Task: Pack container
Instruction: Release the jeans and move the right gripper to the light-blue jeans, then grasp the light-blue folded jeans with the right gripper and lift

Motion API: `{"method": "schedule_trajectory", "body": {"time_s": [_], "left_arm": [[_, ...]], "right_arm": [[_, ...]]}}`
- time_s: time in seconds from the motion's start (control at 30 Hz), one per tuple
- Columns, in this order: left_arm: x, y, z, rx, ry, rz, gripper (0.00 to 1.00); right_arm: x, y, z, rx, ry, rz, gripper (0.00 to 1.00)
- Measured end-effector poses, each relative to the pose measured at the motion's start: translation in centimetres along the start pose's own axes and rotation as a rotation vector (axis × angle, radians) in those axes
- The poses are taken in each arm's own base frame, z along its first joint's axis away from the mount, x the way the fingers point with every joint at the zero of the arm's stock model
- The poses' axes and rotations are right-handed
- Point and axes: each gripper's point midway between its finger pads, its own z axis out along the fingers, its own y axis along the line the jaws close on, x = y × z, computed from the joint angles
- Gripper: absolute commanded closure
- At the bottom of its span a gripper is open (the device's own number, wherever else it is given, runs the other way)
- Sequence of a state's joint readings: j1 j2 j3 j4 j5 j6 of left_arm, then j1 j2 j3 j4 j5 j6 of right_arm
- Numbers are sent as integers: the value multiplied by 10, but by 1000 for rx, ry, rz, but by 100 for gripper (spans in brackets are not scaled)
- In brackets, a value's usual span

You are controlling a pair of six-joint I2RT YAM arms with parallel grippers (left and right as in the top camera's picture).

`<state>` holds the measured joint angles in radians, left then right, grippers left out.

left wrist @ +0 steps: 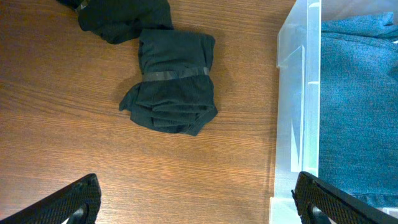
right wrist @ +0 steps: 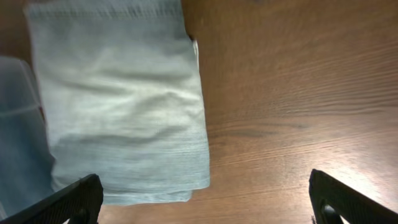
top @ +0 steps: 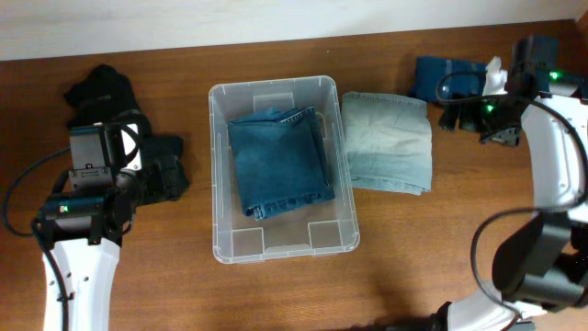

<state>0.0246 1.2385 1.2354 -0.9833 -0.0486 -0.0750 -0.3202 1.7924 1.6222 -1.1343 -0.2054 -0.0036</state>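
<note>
A clear plastic container (top: 217, 184) sits in the middle of a brown wooden worktop (top: 413, 257), long sides running away from the robot. A folded pair of dark blue jeans (top: 278, 164) lies inside and covers most of the floor.

Just beside the container's right wall lies a folded piece of pale blue denim (top: 388, 142). Beyond it, near the far right, is a bundle of dark blue cloth (top: 441, 78).

On the left side of the worktop, well apart from the container, lie two black garments. A rolled black garment (left wrist: 174, 81) has a shiny band across it. A second black garment (left wrist: 124, 15) lies just beyond it.

The left gripper (left wrist: 199, 205) hangs by the near side of the rolled black garment. Its fingers (left wrist: 74, 202) are spread wide and hold nothing.

The right gripper (right wrist: 205, 205) hangs over the near right corner of the pale blue denim. Its fingers (right wrist: 348, 199) are also spread wide and hold nothing; the view is slightly blurred.
</note>
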Motion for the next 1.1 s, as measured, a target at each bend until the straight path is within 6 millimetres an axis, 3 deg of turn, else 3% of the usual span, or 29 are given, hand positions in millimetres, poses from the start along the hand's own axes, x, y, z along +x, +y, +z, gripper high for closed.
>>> {"method": "schedule_trajectory", "body": {"time_s": [0.1,0.4,0.57,0.77,0.83,0.87,0.93,1.0,1.1], "left_arm": [[0,0,0,0,0,0,1],[0,0,0,0,0,0,0],[0,0,0,0,0,0,1],[0,0,0,0,0,0,1],[0,0,0,0,0,0,1],[0,0,0,0,0,0,1],[0,0,0,0,1,0,1],[0,0,0,0,0,0,1],[0,0,0,0,0,0,1]], "right_arm": [[8,-6,28,-64,71,-25,2],[26,-1,112,-224,240,-46,2],[29,6,131,-281,256,-46,2],[30,44,139,-327,258,-134,3],[28,55,143,-312,251,-155,37],[28,54,146,-300,251,-151,60],[28,51,150,-286,254,-144,81],[28,49,154,-280,258,-134,93],[28,52,153,-297,260,-126,96]]}}
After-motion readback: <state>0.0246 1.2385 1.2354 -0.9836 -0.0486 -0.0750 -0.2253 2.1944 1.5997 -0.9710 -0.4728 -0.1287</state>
